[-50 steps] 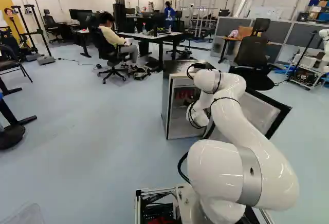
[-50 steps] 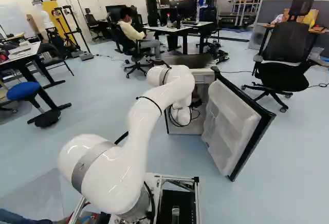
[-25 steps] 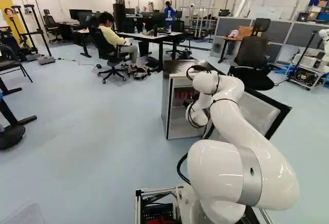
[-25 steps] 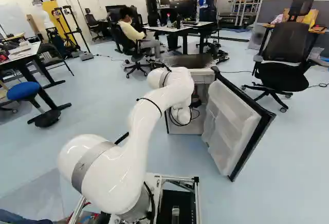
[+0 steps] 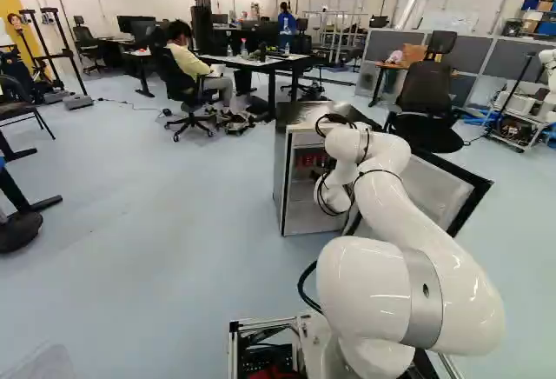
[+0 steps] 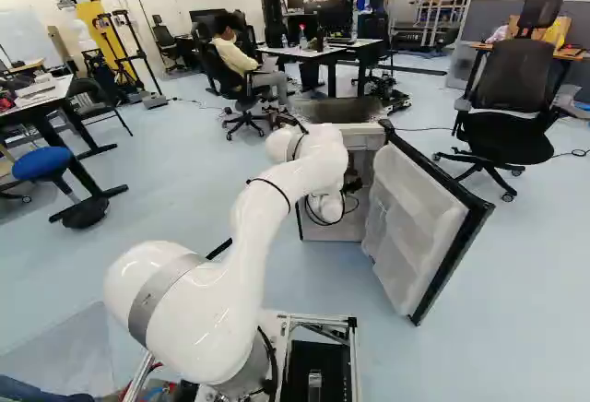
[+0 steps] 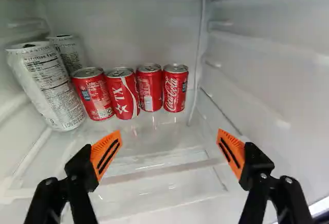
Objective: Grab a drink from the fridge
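Reaching for a drink in the open fridge [image 5: 280,179], near the centre of the left base view. The end effector [image 7: 169,134] is spread wide, its orange pads well apart, with nothing between them. Ahead of it, four red cans [image 7: 122,93] stand upright in a close row on the shelf [image 7: 149,157]; two taller white cans [image 7: 49,85] stand beside one end of the row, one behind the other. The end can [image 7: 176,88], at the row's other end, is nearest the side wall [image 7: 257,75] and seems the simplest target, having a neighbour on one side only.

The step in hand is judged to be the approach. The opening should be centred on the end can and partly narrowed before entry, so that one pad slips between can and neighbour and the other between can and wall. Advancing at full spread could topple the row. Thin metal calls for a light squeeze at mid-height, then a small lift before backing out, clear of the door [image 6: 415,227], right of centre in the right base view.
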`<state>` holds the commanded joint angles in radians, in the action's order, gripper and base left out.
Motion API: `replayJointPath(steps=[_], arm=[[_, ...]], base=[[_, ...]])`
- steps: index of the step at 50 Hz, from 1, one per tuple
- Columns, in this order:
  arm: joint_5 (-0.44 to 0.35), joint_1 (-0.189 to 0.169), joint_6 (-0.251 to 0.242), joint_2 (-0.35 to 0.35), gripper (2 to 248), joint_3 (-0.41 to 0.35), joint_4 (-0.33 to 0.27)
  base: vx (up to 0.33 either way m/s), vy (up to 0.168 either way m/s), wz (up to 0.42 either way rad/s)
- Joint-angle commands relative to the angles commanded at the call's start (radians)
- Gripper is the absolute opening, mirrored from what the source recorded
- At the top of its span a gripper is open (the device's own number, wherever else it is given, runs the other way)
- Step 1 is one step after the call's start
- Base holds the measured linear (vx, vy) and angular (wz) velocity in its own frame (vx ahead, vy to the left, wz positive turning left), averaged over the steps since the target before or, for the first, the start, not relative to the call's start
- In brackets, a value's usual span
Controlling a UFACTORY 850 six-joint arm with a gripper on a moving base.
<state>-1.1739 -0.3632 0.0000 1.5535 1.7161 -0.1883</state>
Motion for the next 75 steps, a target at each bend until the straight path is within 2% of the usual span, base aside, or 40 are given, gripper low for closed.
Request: replayJointPath(steps=[15,38,61,75], arm=[[0.0,-0.004,0.0,0.031,247,0.054,0.0],[0.017,-0.003,0.0,0.102,247,0.18,0.0],[0.052,0.0,0.0,0.108,247,0.248,0.0],[0.077,0.001,0.0,0.163,247,0.342,0.0]], base=[[0.0,0.0,0.0],[0.0,0.0,0.0],[0.0,0.0,0.0],[0.0,0.0,0.0]])
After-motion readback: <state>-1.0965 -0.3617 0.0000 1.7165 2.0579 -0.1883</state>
